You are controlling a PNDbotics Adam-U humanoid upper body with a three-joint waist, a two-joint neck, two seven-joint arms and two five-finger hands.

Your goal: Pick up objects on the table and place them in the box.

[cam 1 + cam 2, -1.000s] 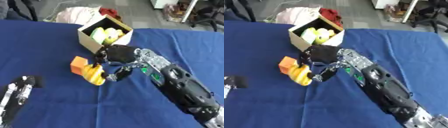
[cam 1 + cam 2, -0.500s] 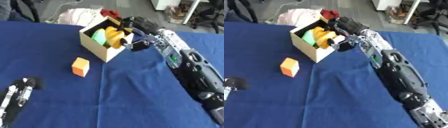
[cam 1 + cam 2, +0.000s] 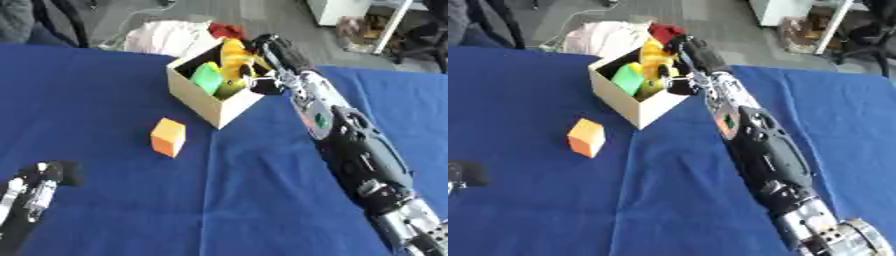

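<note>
- Blue cloth covers the table. Left eye view: the right robot hand is over the far rim of the cardboard box, fingers curled round a yellow object that sits at the box opening, above the contents.
- Change: one second ago this robot hand was closing on the yellow object on the cloth beside the orange block; half a second ago it carried it to the box; now it is over the opening. Judgement: the transfer is at the release step, the yellow object not yet let go.
- Also in the box: one green block and something yellow-green below it, shape unclear.
- One orange block stands on the cloth, well apart from the box on its near-left side. It has not moved. Judgement: it is the next item to fetch.
- Left robot hand is held above the table at the lower left corner; whether its fingers are apart or together, cannot tell.
- Right eye view: same layout. Count: one box, one orange block on the table, one green block, one held yellow object. Left robot hand shows only as a dark shape at the left edge.
</note>
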